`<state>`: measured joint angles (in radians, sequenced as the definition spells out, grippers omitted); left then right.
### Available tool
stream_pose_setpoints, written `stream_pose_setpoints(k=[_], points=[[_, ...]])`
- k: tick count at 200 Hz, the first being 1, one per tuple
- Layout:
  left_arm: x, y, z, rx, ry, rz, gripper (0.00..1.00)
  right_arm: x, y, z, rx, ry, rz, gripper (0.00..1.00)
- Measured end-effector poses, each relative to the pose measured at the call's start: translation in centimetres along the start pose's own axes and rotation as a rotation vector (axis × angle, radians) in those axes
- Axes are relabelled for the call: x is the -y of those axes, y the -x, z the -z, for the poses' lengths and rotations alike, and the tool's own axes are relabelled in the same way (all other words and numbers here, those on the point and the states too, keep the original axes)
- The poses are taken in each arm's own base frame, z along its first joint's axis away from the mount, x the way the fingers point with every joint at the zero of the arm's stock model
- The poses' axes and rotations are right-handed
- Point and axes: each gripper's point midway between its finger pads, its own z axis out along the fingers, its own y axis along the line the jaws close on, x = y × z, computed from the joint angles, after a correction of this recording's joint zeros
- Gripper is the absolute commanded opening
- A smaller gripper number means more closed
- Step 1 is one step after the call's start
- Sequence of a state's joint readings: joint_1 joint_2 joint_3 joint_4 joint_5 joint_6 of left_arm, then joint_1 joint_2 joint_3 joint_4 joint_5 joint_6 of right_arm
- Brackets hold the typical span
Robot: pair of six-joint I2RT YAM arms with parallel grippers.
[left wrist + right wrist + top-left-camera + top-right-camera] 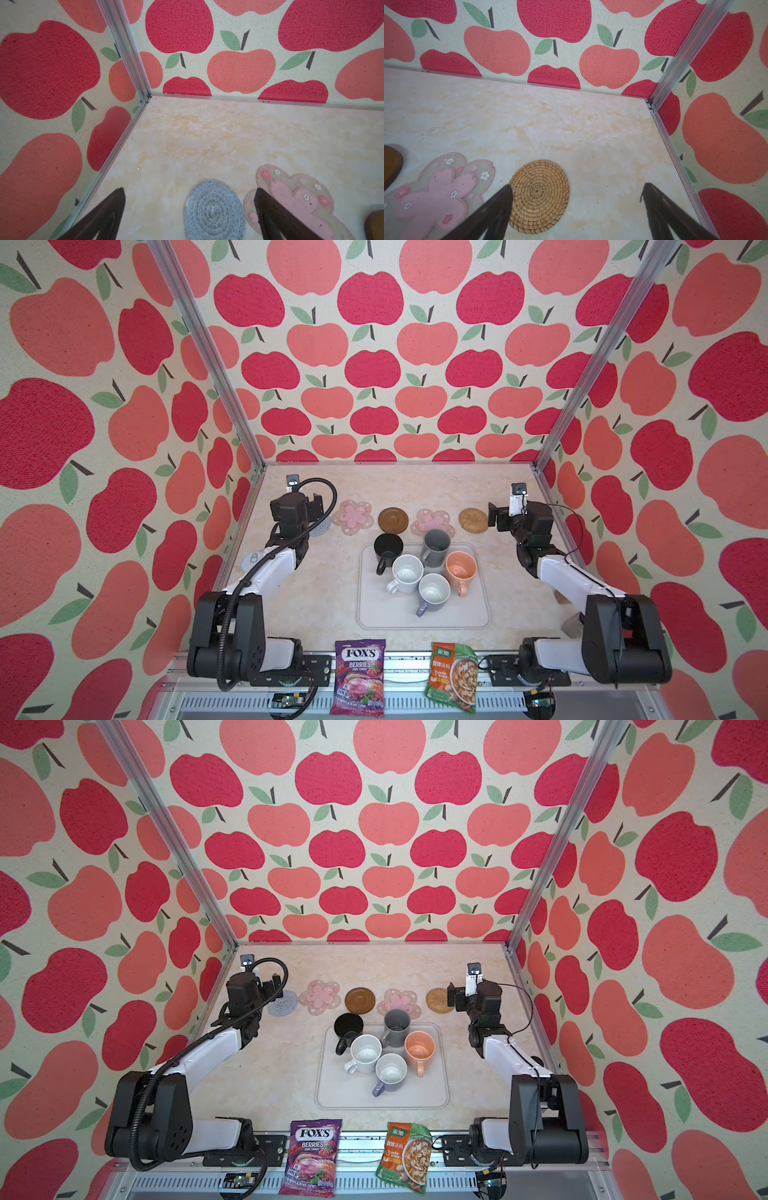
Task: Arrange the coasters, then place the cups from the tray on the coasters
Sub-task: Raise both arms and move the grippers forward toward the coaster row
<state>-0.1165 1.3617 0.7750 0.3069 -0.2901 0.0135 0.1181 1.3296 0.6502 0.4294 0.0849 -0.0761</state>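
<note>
**Coasters in Row; Both Hands Released and Empty**

Top views: Five coasters lay in one row across the far side of the table (316,605): grey woven coaster (282,1002), pink flower coaster (354,516), brown disc (393,519), second flower coaster (432,521) and rattan coaster (473,521). They lay apart, apparently so that each could take one cup. All five cups (407,572) stood clustered on the tray (424,616), just in front of the row. Arranging looked finished, and no cup had been moved over. The left hand (318,506) and right hand (496,516) hung at the row's two ends.

Left wrist view: The jaws stood fully spread above the grey woven coaster, grasping and touching nothing.

Right wrist view: The jaws stood equally wide and empty, beside the rattan coaster.
</note>
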Motion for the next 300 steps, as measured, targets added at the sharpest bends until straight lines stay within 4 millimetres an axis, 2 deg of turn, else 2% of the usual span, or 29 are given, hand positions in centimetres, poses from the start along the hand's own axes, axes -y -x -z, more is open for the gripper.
stream_pose_setpoints(k=[35,60,78,100,118,149,173,199,220,230,245,272,300], points=[[2.5,2.5,0.9,0.030,-0.027,-0.022,0.99,-0.9,2.2,-0.3,-0.028,0.019,0.014,0.99],[3.6,3.3,1.3,0.009,-0.068,-0.003,0.99,-0.8,3.4,-0.6,-0.049,0.011,0.006,0.96],[3.9,4.0,1.3,-0.018,-0.085,0.038,0.99,-0.8,3.4,-0.8,-0.080,0.012,-0.019,0.94],[4.5,4.6,0.9,-0.044,-0.122,0.102,0.99,-0.7,2.6,-1.2,-0.141,0.003,-0.066,0.87],[4.6,3.9,0.4,-0.084,-0.136,0.149,0.99,-0.8,1.4,-1.8,-0.206,-0.006,-0.102,0.83],[4.7,1.4,-0.4,-0.174,-0.130,0.192,0.99,-1.1,-1.0,-2.8,-0.313,-0.010,-0.159,0.79],[4.1,1.0,-0.6,-0.231,-0.104,0.256,0.99,-1.5,-2.7,-3.0,-0.373,-0.007,-0.193,0.79],[1.2,1.0,-0.9,-0.240,-0.060,0.417,0.99,-1.9,-3.3,-3.0,-0.397,0.001,-0.221,0.80],[-1.7,-1.0,-0.3,-0.252,-0.029,0.546,0.99,-2.3,-3.0,-3.0,-0.396,0.012,-0.232,0.80],[-2.2,-1.7,-0.2,-0.266,-0.023,0.567,0.99,-2.5,-2.8,-3.0,-0.393,0.020,-0.233,0.80],[-2.0,-1.9,-0.2,-0.279,-0.042,0.566,0.99,-3.0,-2.4,-3.0,-0.390,0.035,-0.231,0.80],[-0.3,-2.0,-0.2,-0.304,-0.110,0.529,1.00,-4.7,-1.9,-3.0,-0.398,0.071,-0.208,0.80],[1.0,-3.0,-0.6,-0.351,-0.153,0.497,0.91,-7.7,-1.5,-3.3,-0.416,0.130,-0.155,0.80]])
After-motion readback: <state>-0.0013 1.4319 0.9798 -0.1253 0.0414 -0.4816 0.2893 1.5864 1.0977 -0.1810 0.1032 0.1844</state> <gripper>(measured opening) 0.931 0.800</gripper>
